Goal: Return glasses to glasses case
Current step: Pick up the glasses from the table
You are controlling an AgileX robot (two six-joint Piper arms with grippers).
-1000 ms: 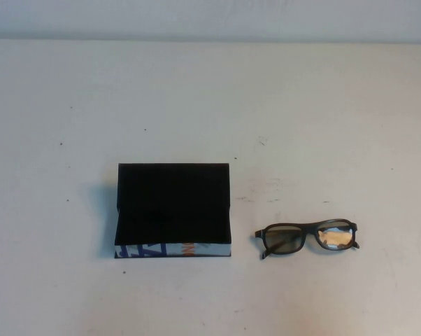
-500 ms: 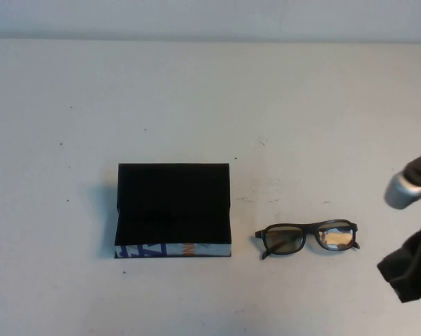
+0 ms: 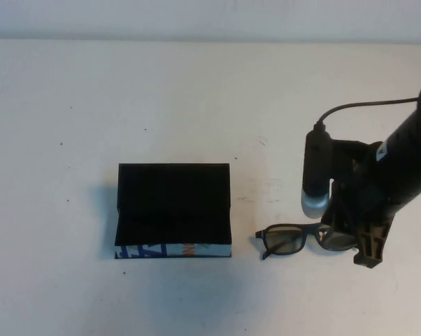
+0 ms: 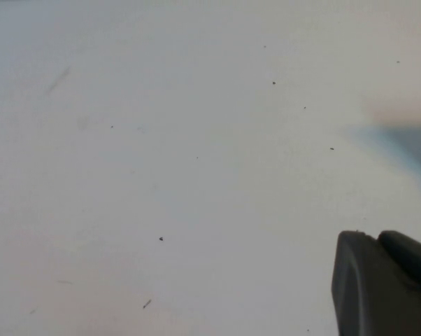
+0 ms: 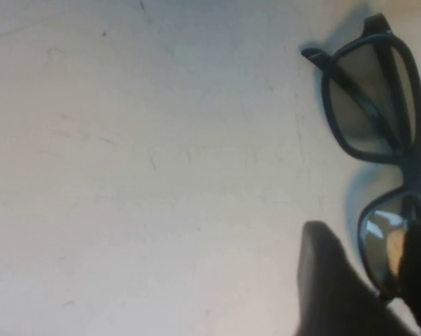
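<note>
White tabletop, a few specks, pale wall strip along the far edge.

High view: glasses case sits open left of centre, lid up, black lining empty, printed strip facing the near side. Glasses lie folded on the tabletop just right of the case, apart from it. Right gripper hangs over the glasses' right lens end, arm coming in from the right edge; fingers look spread, but whether they touch the frame can't be told here. Left arm not visible.

Left wrist view: bare tabletop only, with a dark corner of the left gripper parked away from the work; its opening can't be told.

Right wrist view: glasses flat on the surface, one dark finger beside the nearer lens, nothing pinched.

Progress: early. Glasses not grasped, not lifted, case empty. Left to do: grasp, carry left, lower into the case.
</note>
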